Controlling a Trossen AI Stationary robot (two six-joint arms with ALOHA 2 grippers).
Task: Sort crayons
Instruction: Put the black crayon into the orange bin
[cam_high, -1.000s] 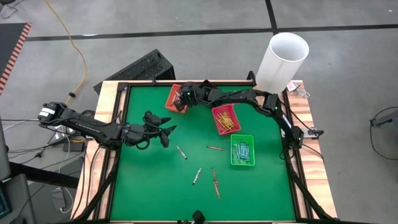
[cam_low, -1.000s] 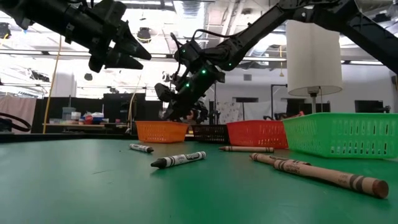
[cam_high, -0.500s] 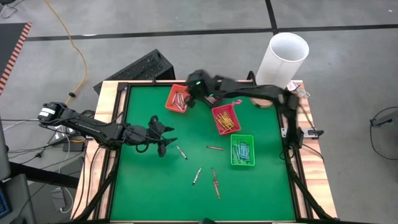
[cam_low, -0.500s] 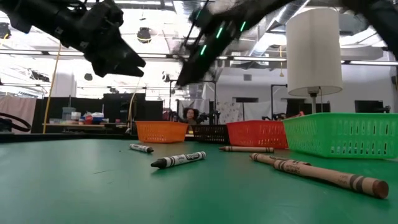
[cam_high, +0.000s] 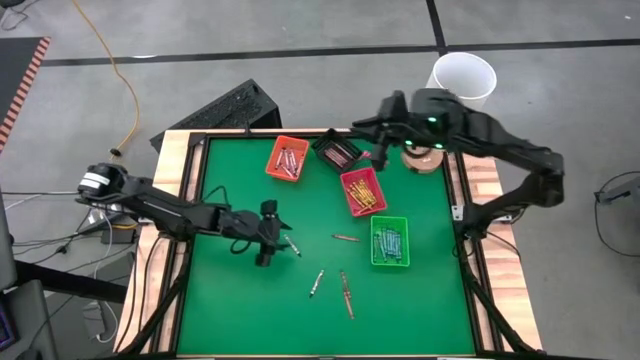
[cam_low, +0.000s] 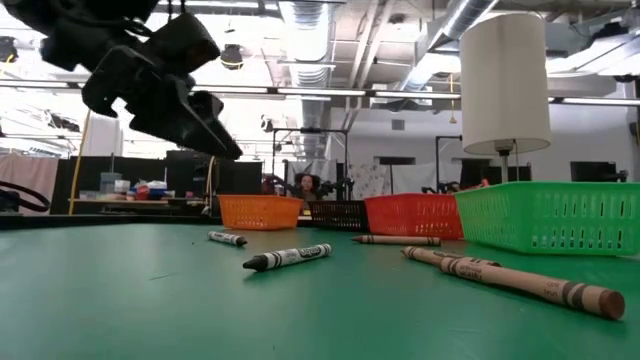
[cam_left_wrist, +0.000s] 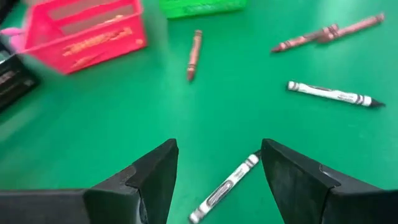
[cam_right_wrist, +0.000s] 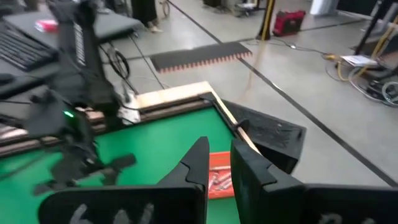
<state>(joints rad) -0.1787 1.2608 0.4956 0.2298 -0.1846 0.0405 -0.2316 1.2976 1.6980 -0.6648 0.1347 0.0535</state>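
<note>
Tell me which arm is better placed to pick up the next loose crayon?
The left. Its gripper hangs with open jaws just over a grey crayon on the green mat. The right gripper is high over the far edge, away from the loose crayons.

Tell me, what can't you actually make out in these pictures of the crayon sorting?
- What lies in the orange tray, red tray and green tray: the low view sees only their walls.
- Crayon colours inside the trays in the high view: too small.
- The wrapper text on the crayon between the left gripper's open fingers: blurred.
</note>
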